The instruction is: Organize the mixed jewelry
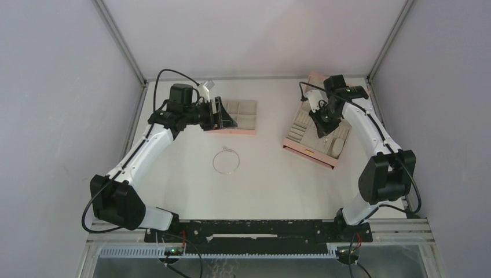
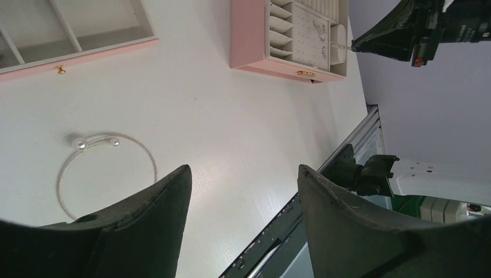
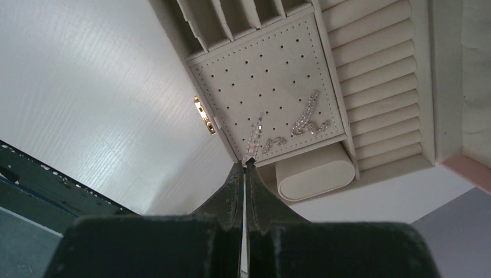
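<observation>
Left fingers (image 2: 165, 202) apart, empty, over the counter (image 2: 231, 133) beside wire hoop (image 2: 107, 168). Right fingers (image 3: 242, 179) clamped on thin silver piece (image 3: 255, 136) — at stud pad (image 3: 272, 75) of pink box (image 3: 463, 165).

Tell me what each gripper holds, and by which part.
The left gripper is open and empty. The right gripper, fingers shut, appears to pinch a thin sparkling strip by its near end, at the perforated panel of the pink box.

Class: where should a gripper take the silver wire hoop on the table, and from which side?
Pinch the plain arc of the silver wire hoop, away from its two bead ends, from straight above: it lies flat on the table, so one jaw goes inside, one outside.
</observation>
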`<state>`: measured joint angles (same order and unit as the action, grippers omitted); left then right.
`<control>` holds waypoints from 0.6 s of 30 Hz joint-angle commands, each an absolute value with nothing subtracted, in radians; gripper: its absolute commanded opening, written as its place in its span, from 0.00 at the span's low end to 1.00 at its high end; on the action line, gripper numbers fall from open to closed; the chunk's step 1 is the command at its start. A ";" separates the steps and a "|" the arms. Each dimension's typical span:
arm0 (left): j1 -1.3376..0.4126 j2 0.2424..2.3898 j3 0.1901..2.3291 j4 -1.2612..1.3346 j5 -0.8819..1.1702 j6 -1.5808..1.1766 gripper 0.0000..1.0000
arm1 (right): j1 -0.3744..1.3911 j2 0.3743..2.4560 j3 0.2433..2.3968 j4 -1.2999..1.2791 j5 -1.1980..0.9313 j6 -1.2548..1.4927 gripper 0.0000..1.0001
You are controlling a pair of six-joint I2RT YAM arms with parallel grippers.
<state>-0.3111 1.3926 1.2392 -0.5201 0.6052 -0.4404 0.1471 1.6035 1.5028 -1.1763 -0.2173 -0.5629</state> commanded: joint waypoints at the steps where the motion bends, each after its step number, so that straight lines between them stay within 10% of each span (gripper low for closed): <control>1: -0.311 1.362 1.236 -0.501 0.623 -0.393 0.72 | 0.139 1.624 1.545 -1.198 -0.191 -0.595 0.00; 18: -0.311 1.417 1.256 -0.515 0.628 -0.364 0.72 | 0.133 1.762 1.574 -1.192 -0.095 -0.580 0.00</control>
